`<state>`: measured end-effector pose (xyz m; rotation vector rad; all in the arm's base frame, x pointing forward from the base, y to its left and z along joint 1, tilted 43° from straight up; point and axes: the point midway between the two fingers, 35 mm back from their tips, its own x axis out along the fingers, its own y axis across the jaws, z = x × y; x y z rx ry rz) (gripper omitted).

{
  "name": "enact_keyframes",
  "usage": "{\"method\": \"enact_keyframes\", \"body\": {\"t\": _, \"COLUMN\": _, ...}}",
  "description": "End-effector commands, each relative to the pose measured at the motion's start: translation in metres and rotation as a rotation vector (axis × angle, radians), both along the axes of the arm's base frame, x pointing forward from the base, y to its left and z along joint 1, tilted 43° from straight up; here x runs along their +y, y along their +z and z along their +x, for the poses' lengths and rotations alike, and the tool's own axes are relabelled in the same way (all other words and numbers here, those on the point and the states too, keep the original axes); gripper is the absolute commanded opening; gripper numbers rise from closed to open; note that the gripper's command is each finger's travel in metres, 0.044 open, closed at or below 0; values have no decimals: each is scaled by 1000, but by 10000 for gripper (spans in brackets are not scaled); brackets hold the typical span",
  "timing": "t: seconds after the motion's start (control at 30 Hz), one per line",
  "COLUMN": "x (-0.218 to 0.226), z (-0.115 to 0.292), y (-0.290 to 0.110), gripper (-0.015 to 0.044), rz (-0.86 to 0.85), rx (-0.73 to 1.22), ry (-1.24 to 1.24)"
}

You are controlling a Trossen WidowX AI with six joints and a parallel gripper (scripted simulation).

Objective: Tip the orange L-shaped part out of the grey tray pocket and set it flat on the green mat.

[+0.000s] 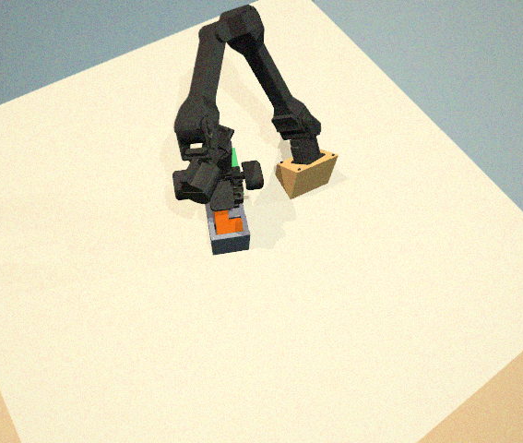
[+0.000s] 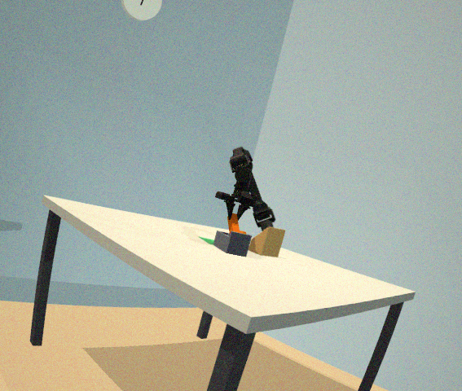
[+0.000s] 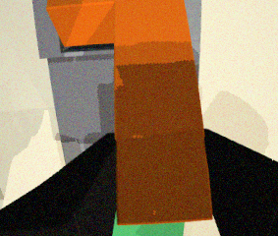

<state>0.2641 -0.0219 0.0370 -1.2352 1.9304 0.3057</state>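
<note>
While tilted above the grey tray [image 1: 229, 243], orange part [image 3: 158, 151] clamped in hand [image 1: 227, 194]

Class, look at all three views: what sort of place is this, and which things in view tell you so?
Probably a bare test room for robot handling trials. A lone black arm is bolted to a wooden block on a plain dark-legged table, with a grey tray, a green mat, plain blue walls and a wall clock around it.
</note>
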Motion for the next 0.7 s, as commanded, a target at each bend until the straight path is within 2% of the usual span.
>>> {"method": "enact_keyframes", "body": {"t": 0.0, "x": 5, "z": 3, "y": 6, "gripper": 0, "rz": 6, "rx": -8, "ry": -5}}
{"method": "enact_keyframes", "body": {"t": 0.67, "x": 20, "z": 7, "y": 22, "gripper": 0, "rz": 7, "rx": -8, "ry": -5}}
